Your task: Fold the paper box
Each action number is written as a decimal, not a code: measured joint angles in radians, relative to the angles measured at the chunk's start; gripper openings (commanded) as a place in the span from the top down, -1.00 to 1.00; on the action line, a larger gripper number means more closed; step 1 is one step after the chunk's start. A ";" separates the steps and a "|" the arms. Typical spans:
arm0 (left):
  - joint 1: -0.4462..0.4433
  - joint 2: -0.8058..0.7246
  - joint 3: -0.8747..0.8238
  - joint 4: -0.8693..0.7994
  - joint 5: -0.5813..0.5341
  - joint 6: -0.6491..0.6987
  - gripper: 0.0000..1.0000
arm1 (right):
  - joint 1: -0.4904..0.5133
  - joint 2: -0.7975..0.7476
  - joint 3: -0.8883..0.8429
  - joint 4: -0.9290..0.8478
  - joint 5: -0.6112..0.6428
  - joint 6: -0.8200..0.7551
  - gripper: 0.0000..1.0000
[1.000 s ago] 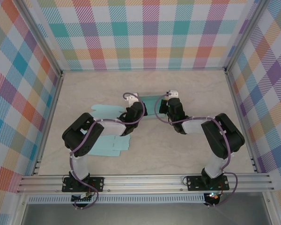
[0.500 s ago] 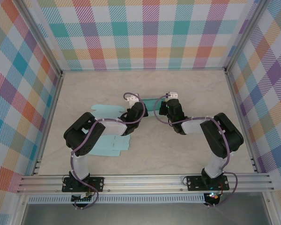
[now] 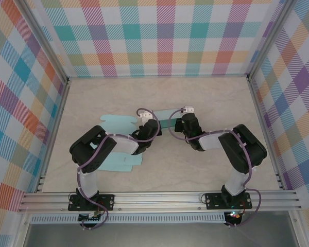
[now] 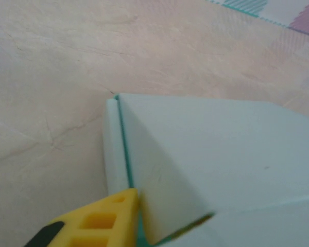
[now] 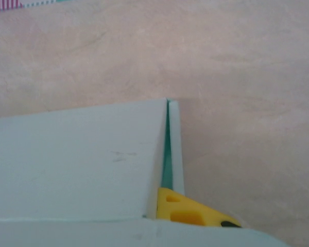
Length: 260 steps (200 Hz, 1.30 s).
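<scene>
1. The left arm and the right arm look alike: bulky black joint housings joined by smooth white links.
2. A thin purple cable loops loose along each arm.
3. Each arm stands on a flat black base plate.
4. A small white block sits at each wrist.
5. The left finger is yellow plastic with square cut-outs and a black root. The right finger is the same yellow.

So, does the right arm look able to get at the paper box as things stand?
Probably yes: the right gripper sits at the end of the paper box, one yellow finger against its wall, nothing between.
</scene>
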 measured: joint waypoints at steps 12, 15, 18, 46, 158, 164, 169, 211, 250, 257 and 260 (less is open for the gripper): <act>-0.003 -0.016 -0.028 -0.006 0.007 -0.002 0.21 | 0.003 0.001 -0.007 0.005 -0.001 0.000 0.84; -0.003 -0.019 -0.036 -0.010 0.012 -0.002 0.18 | 0.003 0.001 -0.008 0.006 -0.002 0.001 0.84; -0.003 -0.021 -0.045 -0.013 0.013 -0.002 0.17 | 0.004 0.001 -0.008 0.006 -0.001 0.001 0.83; -0.006 -0.061 -0.103 -0.037 0.024 0.002 -0.21 | 0.006 0.000 -0.021 0.024 -0.006 0.005 0.73; -0.132 -0.510 -0.236 -0.311 -0.005 0.018 -0.92 | 0.019 -0.251 -0.085 -0.276 -0.039 0.000 -0.34; -0.134 -0.539 -0.244 -0.328 -0.005 0.013 -0.93 | 0.019 -0.270 -0.086 -0.298 -0.039 0.000 -0.36; -0.135 -0.563 -0.251 -0.342 -0.008 0.008 -0.93 | 0.019 -0.286 -0.087 -0.316 -0.039 0.000 -0.38; -0.143 -0.756 -0.294 -0.465 -0.017 -0.024 -1.00 | 0.020 -0.474 -0.130 -0.469 -0.040 0.003 -0.67; -0.144 -0.897 -0.278 -0.532 -0.077 -0.024 -1.00 | 0.024 -0.713 -0.123 -0.661 -0.072 0.013 -0.99; -0.144 -0.903 -0.266 -0.543 -0.091 -0.021 -1.00 | 0.024 -0.740 -0.106 -0.700 -0.074 0.017 -0.99; -0.144 -0.904 -0.260 -0.547 -0.096 -0.019 -1.00 | 0.024 -0.749 -0.095 -0.719 -0.074 0.019 -0.99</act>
